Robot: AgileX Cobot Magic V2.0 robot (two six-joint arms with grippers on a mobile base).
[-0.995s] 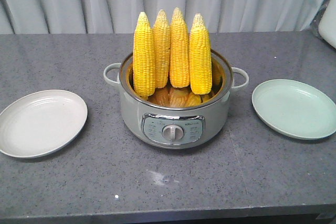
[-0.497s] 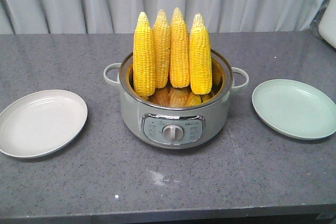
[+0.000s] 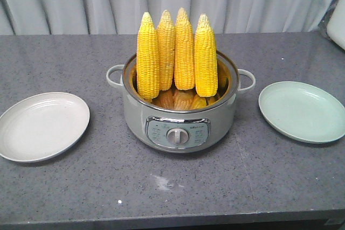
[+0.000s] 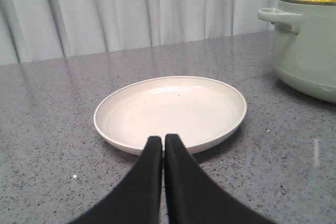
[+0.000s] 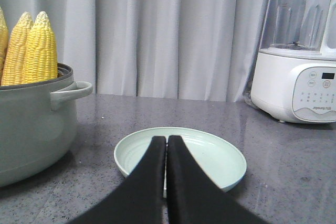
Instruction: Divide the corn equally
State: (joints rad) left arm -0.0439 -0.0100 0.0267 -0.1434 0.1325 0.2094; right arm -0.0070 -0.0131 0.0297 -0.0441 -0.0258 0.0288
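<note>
Four cobs of corn (image 3: 177, 52) are standing upright, tips up and side by side, in a grey-green pot (image 3: 178, 119) that is sitting mid-bench, and they are rising well above its rim. A cream plate (image 3: 42, 126) is lying on the bench (image 3: 242, 187) to one side of the pot and a pale green plate (image 3: 302, 111) to the other, both apart from it. A pleated grey curtain (image 3: 242, 1) is hanging behind.

The left fingers (image 4: 160, 142) are pressing together with nothing between them, low and well short of the cream plate. The right fingers (image 5: 163, 142) are likewise closing on nothing, well short of the green plate. A white appliance with a clear jug (image 5: 299, 51) is standing beyond that plate.

The pot's front panel is carrying a dial and small print, and the appliance's panel some buttons and a word. All of it is too small to read.
</note>
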